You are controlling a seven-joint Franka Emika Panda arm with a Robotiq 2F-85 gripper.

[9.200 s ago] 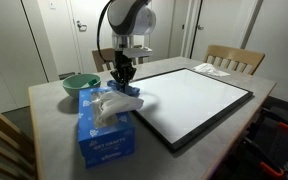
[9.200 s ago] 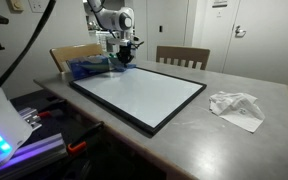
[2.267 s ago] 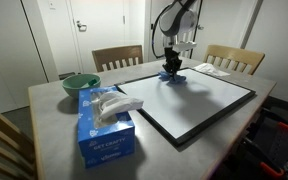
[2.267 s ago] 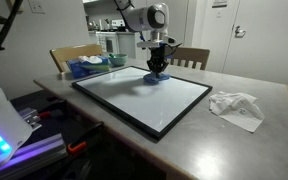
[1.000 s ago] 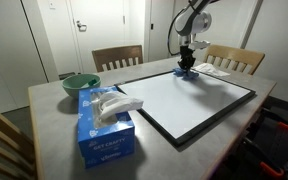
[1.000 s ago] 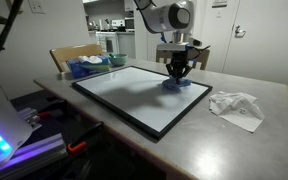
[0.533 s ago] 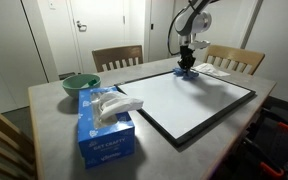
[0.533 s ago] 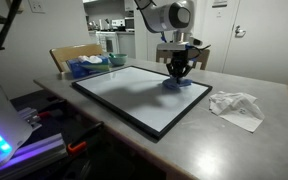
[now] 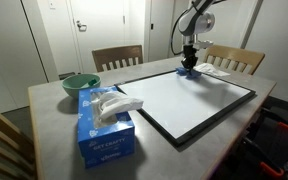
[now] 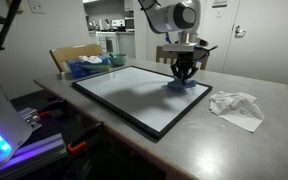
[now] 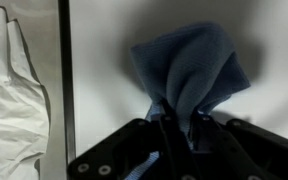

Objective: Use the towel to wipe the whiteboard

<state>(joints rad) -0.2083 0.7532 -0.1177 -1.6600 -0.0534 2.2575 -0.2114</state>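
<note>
The whiteboard (image 9: 189, 98) (image 10: 134, 92) lies flat on the table, white with a thin black frame. My gripper (image 9: 189, 68) (image 10: 184, 78) points straight down over the board's corner nearest the white papers and is shut on the blue towel (image 9: 188, 72) (image 10: 182, 84), which presses against the white surface. The wrist view shows the towel (image 11: 189, 65) bunched between my fingers on the whiteboard (image 11: 104, 90), close to its black frame edge.
A blue tissue box (image 9: 104, 128) with a white tissue and a green bowl (image 9: 80, 84) sit at the far end of the board. Crumpled white paper (image 10: 236, 106) (image 11: 9, 95) lies beside the frame. Wooden chairs (image 9: 232, 58) stand behind the table.
The gripper with the towel has slid a long way across the board toward the corner near the white papers. It stays shut.
</note>
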